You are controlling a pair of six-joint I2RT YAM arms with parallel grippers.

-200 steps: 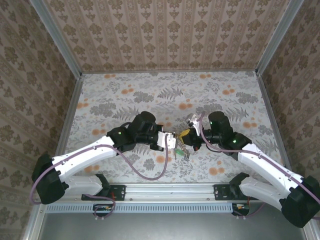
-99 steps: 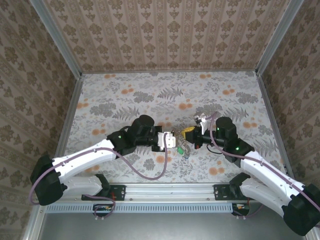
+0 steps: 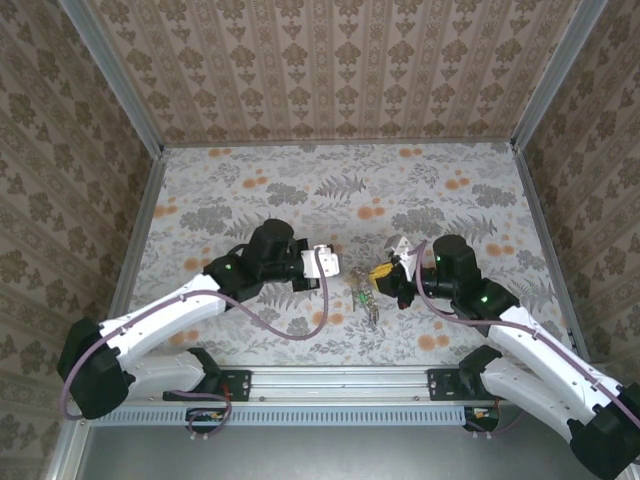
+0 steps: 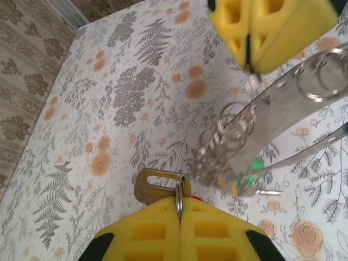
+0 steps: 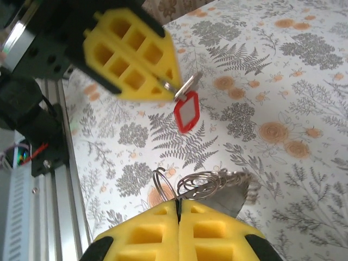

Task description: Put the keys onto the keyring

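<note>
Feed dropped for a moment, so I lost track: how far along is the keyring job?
Not done yet: several keys, one with a green tag, hang from the keyring. In hand: the right fingers pinch the keyring, and the left fingers are shut on the red-tagged key, held apart from the keyring. Left: thread that key onto the keyring.

Probably a robotics lab's test booth, not a home: damask wallpaper panels (image 3: 340, 70) box in a floral-print tabletop (image 3: 300, 180), framed by bare aluminium posts (image 3: 110, 75), and an extruded aluminium rail (image 3: 340, 380) carries two robot arms (image 3: 170, 315).
</note>
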